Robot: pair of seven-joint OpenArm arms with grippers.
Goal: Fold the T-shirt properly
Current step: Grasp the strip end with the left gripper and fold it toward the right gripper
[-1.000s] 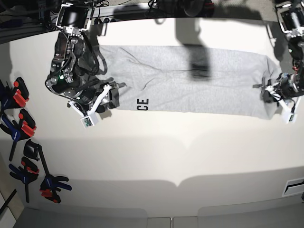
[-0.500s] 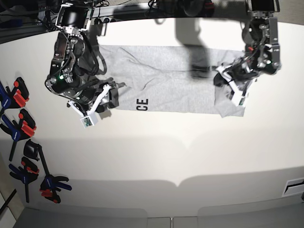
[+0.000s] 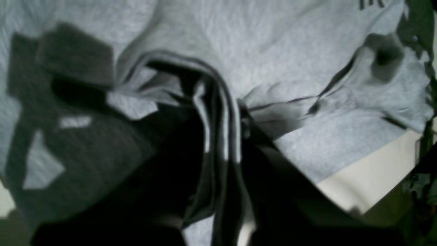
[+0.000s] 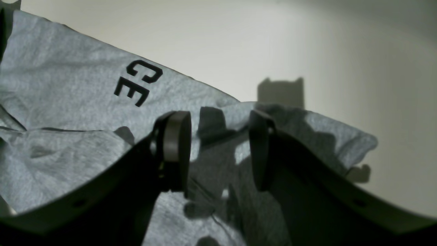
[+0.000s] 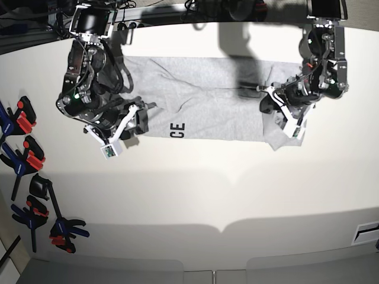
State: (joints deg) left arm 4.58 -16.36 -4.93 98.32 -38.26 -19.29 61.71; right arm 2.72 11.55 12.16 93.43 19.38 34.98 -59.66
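The light grey T-shirt [image 5: 201, 100] lies as a long band across the far half of the table, with black letters "CE" [image 5: 177, 129] near its front edge. My left gripper [image 5: 266, 105] is shut on the shirt's right end, which is doubled over the rest of the cloth. In the left wrist view the bunched hem folds [image 3: 222, 130] sit pinched between the dark jaws of that gripper [image 3: 218, 150]. My right gripper [image 5: 144, 118] stands open over the shirt's left end. In the right wrist view its fingers [image 4: 175, 147] straddle the cloth [image 4: 68, 102] near the letters [image 4: 138, 83].
Several black, blue and orange clamps [image 5: 26, 160] lie along the table's left edge. Cables and arm mounts [image 5: 92, 21] line the back. The white table [image 5: 195, 195] stretches bare toward the front edge.
My left gripper has carried the shirt's right end leftward over the cloth, shortening the band. The right arm has not moved.
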